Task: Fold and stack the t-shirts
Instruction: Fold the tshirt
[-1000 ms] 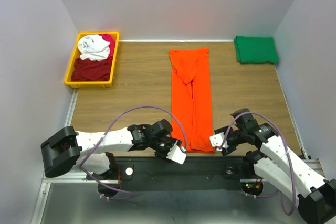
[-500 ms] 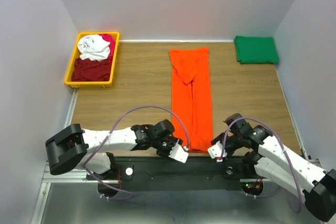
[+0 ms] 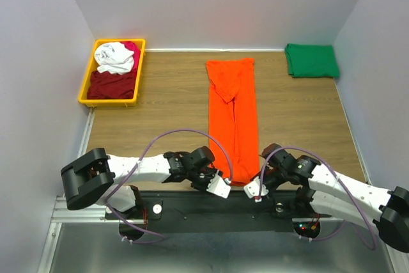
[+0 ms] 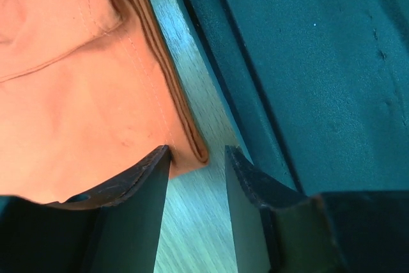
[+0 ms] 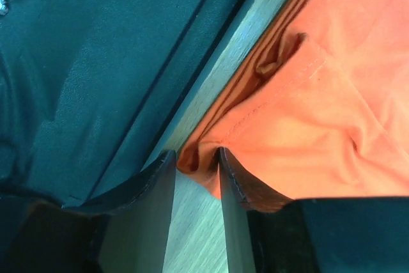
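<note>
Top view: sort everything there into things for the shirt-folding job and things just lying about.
For the job:
orange shirt
green shirt
white shirt
dark red shirt
magenta shirt
left gripper
right gripper

Just there:
yellow bin, holding three of the shirts
table

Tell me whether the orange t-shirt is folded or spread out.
Partly folded. The orange t-shirt lies as a long narrow strip with layered edges at its near end, not yet compact like the green t-shirt.
</note>
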`<state>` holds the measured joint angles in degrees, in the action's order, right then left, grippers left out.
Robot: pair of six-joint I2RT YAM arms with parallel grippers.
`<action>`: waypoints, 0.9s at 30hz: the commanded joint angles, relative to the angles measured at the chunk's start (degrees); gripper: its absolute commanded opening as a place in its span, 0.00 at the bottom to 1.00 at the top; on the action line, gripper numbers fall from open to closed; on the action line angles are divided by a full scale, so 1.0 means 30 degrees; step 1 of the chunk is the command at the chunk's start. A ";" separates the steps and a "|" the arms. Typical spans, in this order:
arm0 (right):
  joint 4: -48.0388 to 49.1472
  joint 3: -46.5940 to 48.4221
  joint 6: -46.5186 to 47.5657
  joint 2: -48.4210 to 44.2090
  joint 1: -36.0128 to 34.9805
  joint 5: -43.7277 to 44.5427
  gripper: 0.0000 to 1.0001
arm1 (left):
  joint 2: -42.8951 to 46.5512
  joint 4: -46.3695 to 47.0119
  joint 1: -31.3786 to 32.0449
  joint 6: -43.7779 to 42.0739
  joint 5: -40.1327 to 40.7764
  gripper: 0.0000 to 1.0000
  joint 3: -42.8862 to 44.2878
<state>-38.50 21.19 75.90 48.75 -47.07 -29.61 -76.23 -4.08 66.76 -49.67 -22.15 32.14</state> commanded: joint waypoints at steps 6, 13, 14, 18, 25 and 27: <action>0.1524 -0.1145 -0.1158 -0.1455 -0.0365 0.1576 0.13 | -0.0871 -0.0165 0.0070 -0.0259 -0.0057 0.24 0.1123; 0.1614 0.0785 -0.4789 -0.2333 -0.0336 0.1724 0.01 | 0.0767 -0.1452 -0.0311 0.0617 -0.1987 0.00 0.1531; 0.1294 0.1020 -0.4995 -0.2596 -0.0365 0.1666 0.01 | 0.1292 -0.1802 -0.0369 0.1141 -0.2165 0.00 0.1794; 0.1379 0.2104 -0.6459 -0.3127 -0.0336 0.3035 0.01 | 0.1824 -0.2769 -0.2092 0.2084 -0.3803 0.00 0.2819; 0.2839 0.3659 -0.7576 -0.1779 -0.0015 0.4887 0.01 | 0.1211 -0.3446 -0.5054 0.0972 -0.5154 0.00 0.4138; 0.3223 0.3834 -0.7313 -0.1196 0.0742 0.4598 0.01 | 0.0655 -0.3388 -0.5494 0.0796 -0.5213 0.00 0.4695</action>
<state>-33.23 30.50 55.29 43.66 -47.13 -17.93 -72.93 -12.56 51.96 -45.80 -34.50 43.07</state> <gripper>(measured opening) 0.048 0.037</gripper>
